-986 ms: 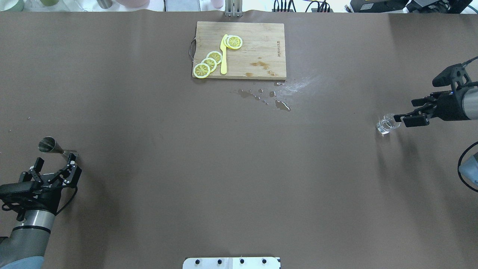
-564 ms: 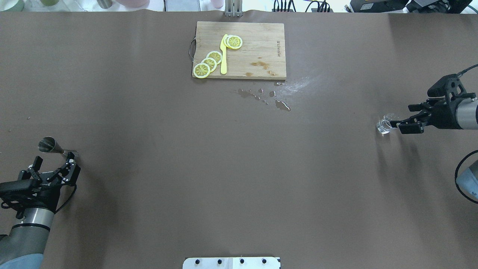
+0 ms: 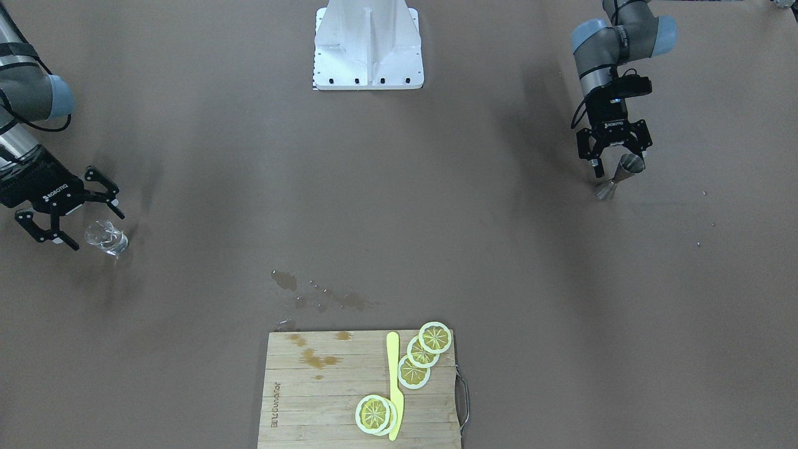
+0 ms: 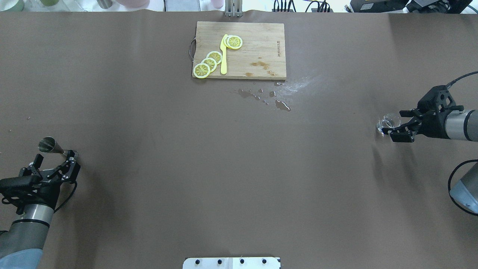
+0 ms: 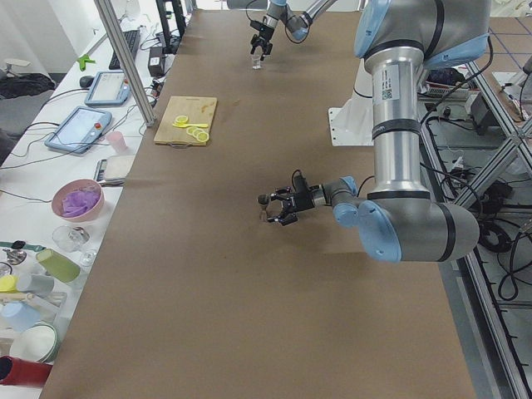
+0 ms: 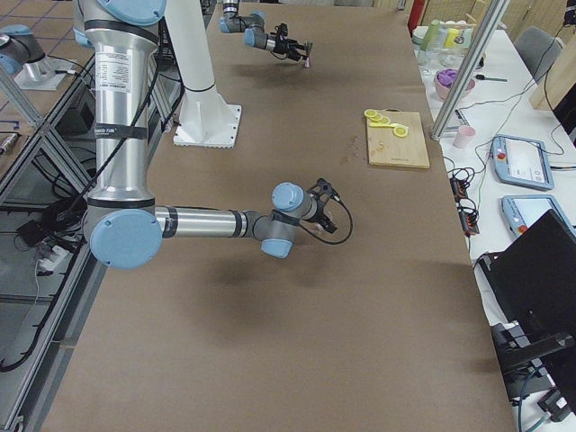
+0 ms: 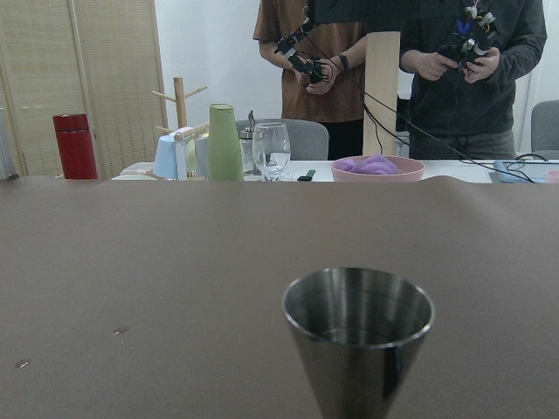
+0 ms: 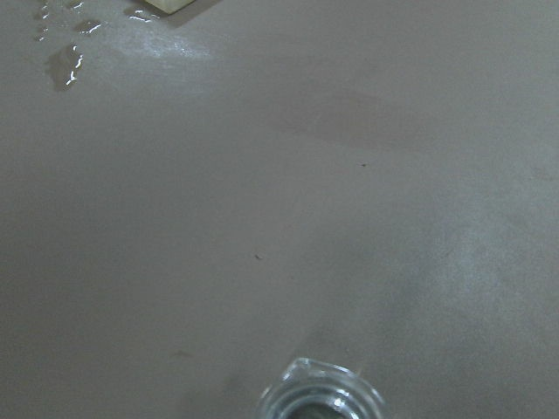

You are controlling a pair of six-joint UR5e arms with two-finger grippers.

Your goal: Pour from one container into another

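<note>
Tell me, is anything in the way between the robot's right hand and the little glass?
No, nothing visible is between them. The right hand is open, and the little glass stands right at its fingertips.

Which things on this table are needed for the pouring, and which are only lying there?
Needed: metal cup, small glass.
Only lying there: cutting board, lemon slices, yellow knife, spilled puddles.

Table (image 4: 149,119) bears board (image 4: 261,45), jigger (image 4: 51,146), glass (image 4: 383,126) (puddles (image 4: 282,105) too)
</note>
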